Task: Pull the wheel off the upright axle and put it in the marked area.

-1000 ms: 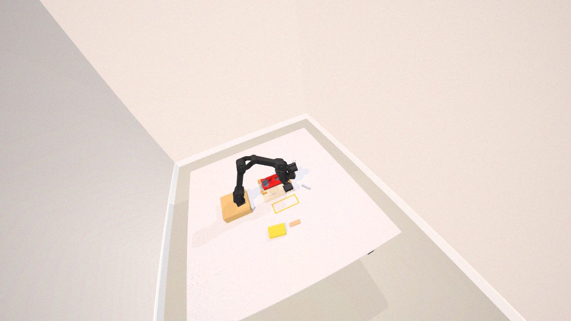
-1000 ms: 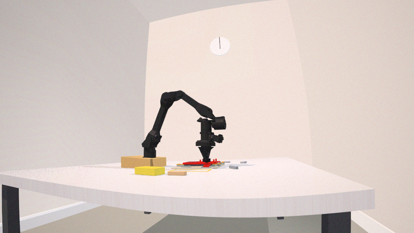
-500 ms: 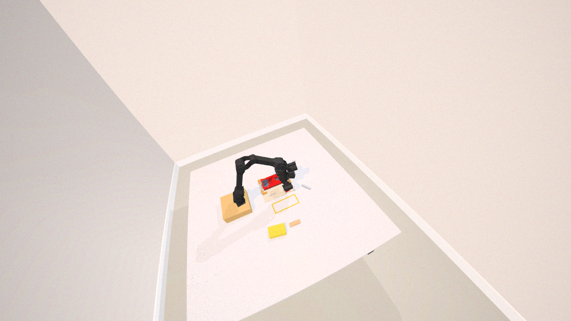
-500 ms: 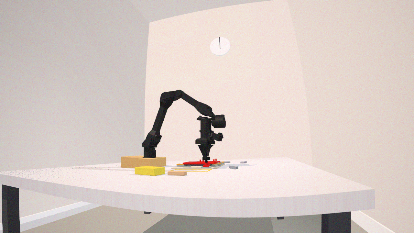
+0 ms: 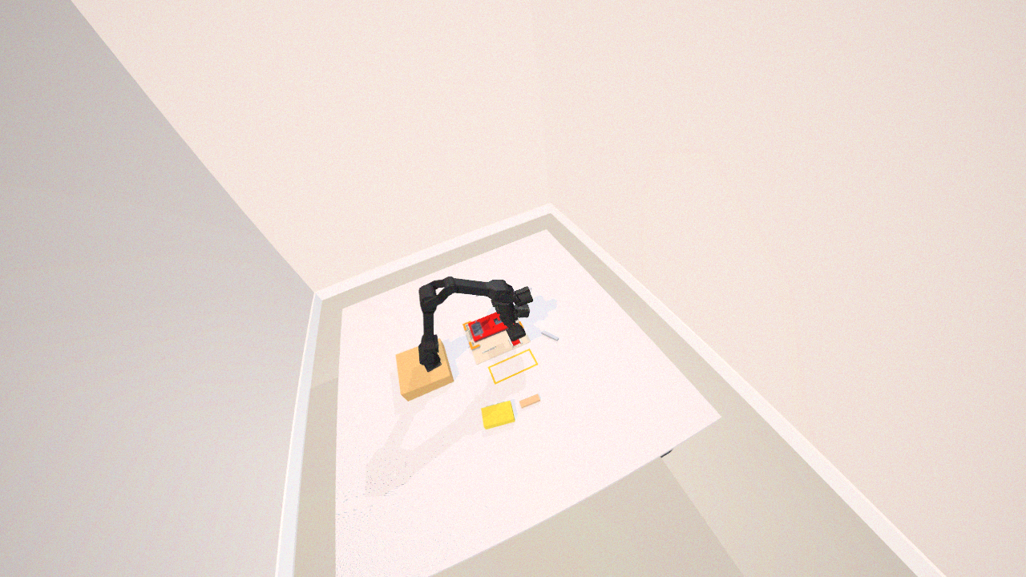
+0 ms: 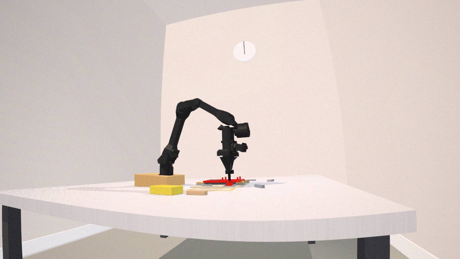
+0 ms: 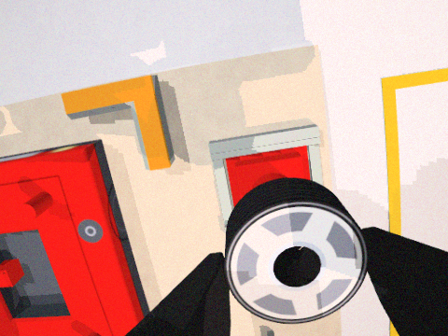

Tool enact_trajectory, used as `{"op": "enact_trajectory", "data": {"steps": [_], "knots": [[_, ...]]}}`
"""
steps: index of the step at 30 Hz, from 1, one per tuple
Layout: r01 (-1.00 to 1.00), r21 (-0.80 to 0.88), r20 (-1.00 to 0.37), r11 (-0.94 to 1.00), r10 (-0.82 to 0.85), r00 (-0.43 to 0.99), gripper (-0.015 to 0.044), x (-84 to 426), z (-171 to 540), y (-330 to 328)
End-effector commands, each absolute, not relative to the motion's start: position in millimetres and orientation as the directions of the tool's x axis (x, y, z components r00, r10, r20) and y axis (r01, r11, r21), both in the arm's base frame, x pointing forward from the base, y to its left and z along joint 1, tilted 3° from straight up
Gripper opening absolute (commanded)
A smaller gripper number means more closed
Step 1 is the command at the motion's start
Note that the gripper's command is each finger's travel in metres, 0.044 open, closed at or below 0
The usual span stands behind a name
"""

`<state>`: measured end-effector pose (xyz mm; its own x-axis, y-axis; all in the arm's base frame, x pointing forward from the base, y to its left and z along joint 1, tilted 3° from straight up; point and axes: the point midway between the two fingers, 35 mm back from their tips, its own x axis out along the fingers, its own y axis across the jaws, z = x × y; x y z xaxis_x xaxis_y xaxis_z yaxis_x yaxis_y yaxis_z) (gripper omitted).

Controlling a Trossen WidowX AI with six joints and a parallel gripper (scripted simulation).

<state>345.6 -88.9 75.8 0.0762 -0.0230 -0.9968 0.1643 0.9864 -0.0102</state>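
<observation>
My gripper (image 5: 515,332) (image 6: 229,171) (image 7: 292,254) is shut on the wheel, one finger on each side of its black tyre. The wheel (image 7: 294,192) is level, white-spoked face up, raised above the red axle base (image 5: 515,342) (image 6: 229,183) (image 7: 280,163). Under the fingers, the thin dark axle (image 6: 229,177) stands upright. The wheel's hub hole is dark in the wrist view; I cannot tell whether the axle tip is still inside it. The marked area's yellow outline (image 5: 509,358) (image 6: 234,189) (image 7: 393,140) lies flat beside the board.
The beige board (image 5: 493,351) (image 7: 196,201) carries a red body (image 5: 487,326) (image 7: 89,280) with short pegs and an orange corner piece (image 7: 154,117). Also on the table are a yellow block (image 5: 498,414) (image 6: 166,190), a tan block (image 5: 529,401) (image 6: 196,192) and a grey bar (image 5: 549,335) (image 6: 259,185).
</observation>
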Motion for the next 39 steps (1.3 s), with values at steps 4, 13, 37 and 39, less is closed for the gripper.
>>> {"op": "enact_trajectory", "data": {"steps": [4,13,37,39], "knots": [[0.166,-0.009,-0.997,0.986,-0.022,0.077,0.0000,345,79,-89],[0.166,-0.009,-0.997,0.986,-0.022,0.078,0.0000,343,103,-88],[0.165,-0.015,-0.997,0.986,-0.027,0.072,0.0000,301,110,-150],[0.165,-0.015,-0.997,0.986,-0.028,0.072,0.0000,295,110,-156]]}}
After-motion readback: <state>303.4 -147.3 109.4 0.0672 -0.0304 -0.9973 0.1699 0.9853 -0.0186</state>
